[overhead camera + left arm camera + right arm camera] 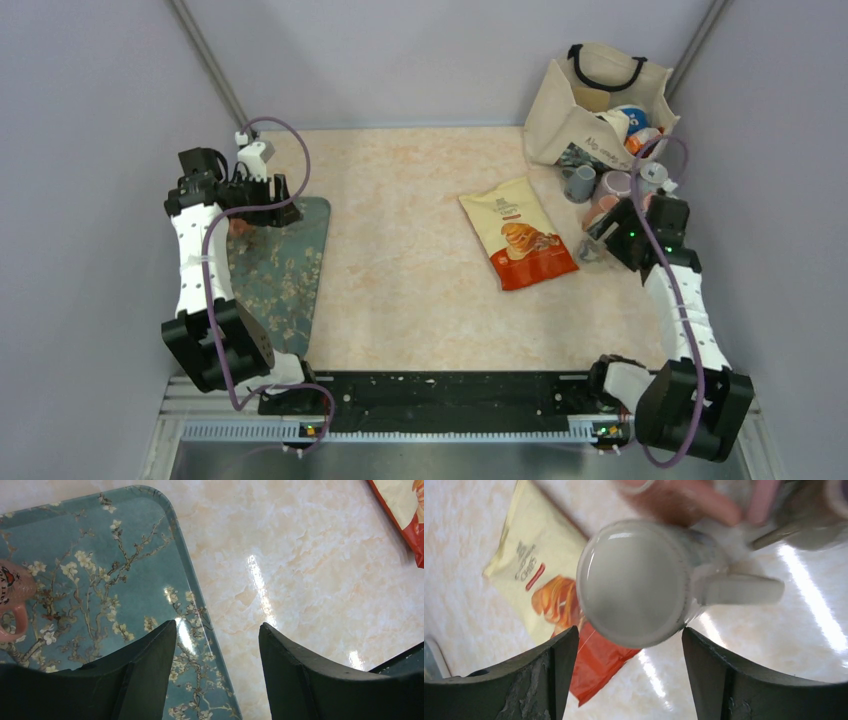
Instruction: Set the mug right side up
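A pale grey-white mug (636, 582) stands upside down on the table, its flat base facing the right wrist camera and its handle pointing right. In the top view it (588, 252) sits just right of the chips bag. My right gripper (629, 632) is open just above it, one finger on each side of the base, not touching; the top view shows this gripper (603, 238) over the mug. My left gripper (217, 625) is open and empty above the right edge of the teal flowered tray (125, 545), at the left (287, 212) in the top view.
A pink mug (12, 600) stands on the tray (290, 280). A yellow and red chips bag (518, 232) lies mid-table. Several mugs (600, 185) cluster by a canvas tote bag (598, 100) at the back right, close behind the upside-down mug.
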You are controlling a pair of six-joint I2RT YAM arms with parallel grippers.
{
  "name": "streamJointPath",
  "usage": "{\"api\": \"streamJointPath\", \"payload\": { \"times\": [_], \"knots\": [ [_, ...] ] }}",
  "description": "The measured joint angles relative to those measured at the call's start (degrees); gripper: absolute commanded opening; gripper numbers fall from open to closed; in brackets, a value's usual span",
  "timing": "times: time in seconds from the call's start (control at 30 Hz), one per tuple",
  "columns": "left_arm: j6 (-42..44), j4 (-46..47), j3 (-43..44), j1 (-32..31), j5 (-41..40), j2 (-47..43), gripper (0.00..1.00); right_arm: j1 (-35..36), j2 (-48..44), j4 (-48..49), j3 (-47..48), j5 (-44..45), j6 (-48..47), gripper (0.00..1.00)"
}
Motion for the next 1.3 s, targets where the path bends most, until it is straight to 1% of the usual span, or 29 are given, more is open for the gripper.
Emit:
{"api": "streamJointPath", "payload": {
  "times": [0.13, 0.27, 0.43, 0.57, 0.67, 0.73, 0.87, 0.93, 1.0, 1.07, 1.13, 1.2, 1.3],
  "knots": [
    [-0.02, 0.07, 0.00, -0.13, 0.37, -0.20, 0.66, 9.99, 0.81, -0.15, -0.26, 0.70, 1.46, 0.74],
    [-0.04, 0.07, 0.00, -0.20, 0.55, -0.20, 0.66, 15.98, 1.40, -0.46, -0.28, 1.33, 2.40, 0.74],
    [-0.09, 0.07, 0.00, -0.22, 0.57, -0.20, 0.66, 17.94, 1.40, -2.38, -0.11, 1.40, 1.51, 0.75],
    [-0.09, 0.04, 0.00, -0.33, 0.61, -0.20, 0.66, 17.99, 1.38, -7.78, 2.99, 3.19, -2.21, 0.78],
    [-0.07, 0.04, 0.02, -0.55, 0.83, -0.17, 0.66, 18.01, 0.52, -9.35, 6.14, 6.03, -8.90, 0.83],
    [-0.04, 0.00, 0.04, -0.66, 1.03, -0.17, 0.66, 18.01, -1.95, -8.13, 5.88, 8.37, -16.44, 0.85],
    [0.02, 0.00, 0.13, -0.68, 1.05, -0.17, 0.66, 18.03, -12.52, 0.79, -2.36, 11.98, -34.95, 0.85],
    [0.04, 0.00, 0.13, -0.68, 1.18, -0.17, 0.66, 17.70, -16.57, 2.67, -5.77, 12.59, -41.22, 0.85],
    [0.02, 0.07, 0.13, -0.68, 1.64, -0.20, 0.66, 16.20, -18.21, 2.60, -7.04, 11.37, -46.75, 0.85],
    [0.02, 0.17, 0.13, -0.68, 2.34, -0.20, 0.66, 13.86, -17.62, 2.95, -7.15, 10.36, -50.16, 0.84],
    [-0.02, 0.39, 0.13, -0.68, 2.91, -0.20, 0.66, 12.17, -16.44, 4.37, -8.31, 9.42, -52.37, 0.82],
    [-0.02, 0.48, 0.13, -0.68, 3.43, -0.22, 0.66, 10.49, -14.43, 5.07, -9.40, 7.30, -53.27, 0.77],
    [-0.02, 0.57, 0.13, -0.68, 3.69, -0.44, 0.66, 8.66, -9.66, 6.73, -9.42, 4.90, -53.66, 0.76]
  ]
}}
